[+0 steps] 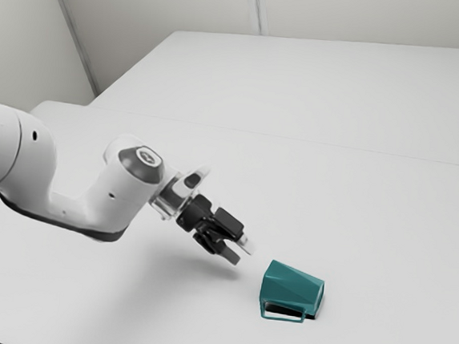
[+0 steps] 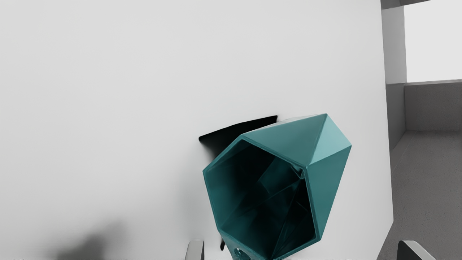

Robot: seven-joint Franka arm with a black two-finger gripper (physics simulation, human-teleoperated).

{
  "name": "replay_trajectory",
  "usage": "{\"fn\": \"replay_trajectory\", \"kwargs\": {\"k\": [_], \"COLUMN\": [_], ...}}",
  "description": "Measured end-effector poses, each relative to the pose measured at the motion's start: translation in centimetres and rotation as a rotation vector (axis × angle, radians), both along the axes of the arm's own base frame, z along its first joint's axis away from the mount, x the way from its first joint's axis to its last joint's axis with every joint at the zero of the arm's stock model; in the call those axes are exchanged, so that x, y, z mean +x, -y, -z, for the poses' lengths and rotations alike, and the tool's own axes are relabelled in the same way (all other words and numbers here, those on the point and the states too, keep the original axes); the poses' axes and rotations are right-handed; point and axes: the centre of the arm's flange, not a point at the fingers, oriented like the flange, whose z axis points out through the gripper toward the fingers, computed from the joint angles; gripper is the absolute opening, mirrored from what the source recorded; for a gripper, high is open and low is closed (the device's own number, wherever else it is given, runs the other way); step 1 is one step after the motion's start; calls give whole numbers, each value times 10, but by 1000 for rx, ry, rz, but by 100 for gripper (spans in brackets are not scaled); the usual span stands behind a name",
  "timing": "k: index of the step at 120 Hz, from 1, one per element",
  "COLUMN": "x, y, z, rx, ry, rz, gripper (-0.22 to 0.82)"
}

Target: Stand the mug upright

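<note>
In the exterior view my gripper [image 1: 236, 251] hangs above the table, to the exterior view's left of the teal faceted mug [image 1: 292, 285] and apart from it. The mug lies on its side, its handle toward the exterior view's bottom edge. Seen from the wrist, the mug [image 2: 325, 173] turns its dark open mouth toward my hand. My gripper [image 2: 301, 249] is open, its fingertips wide apart, with the near part of the mug showing between them and no contact visible.
The white table [image 1: 161, 311] extends around the mug. A second white surface [image 1: 326, 84] stands behind it, before pale walls. In the wrist view, a table edge runs beyond the mug, with grey floor [image 2: 426, 195] past it.
</note>
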Motion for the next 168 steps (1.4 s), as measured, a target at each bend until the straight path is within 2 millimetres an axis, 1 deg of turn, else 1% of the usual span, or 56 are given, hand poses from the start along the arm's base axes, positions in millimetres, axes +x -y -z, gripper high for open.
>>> {"fn": "replay_trajectory", "kwargs": {"k": [23,31,40,62,75,95,112,134,168], "x": [-6,-7,-9,-17,-20,-17,-15,-17,-20], "y": [-3,0,8,37,47,48,47,54,67], "z": [8,8,8,10,10,12,20,30,35], "rx": [-12,-21,-30,-47,-63,-67,-63,-76,-126], "ry": [15,22,31,47,46,35,16,-5,8], "rz": [8,11,27,73,69,47,28,16,0], "gripper": [58,58,58,58,58,58,58,58,58]}}
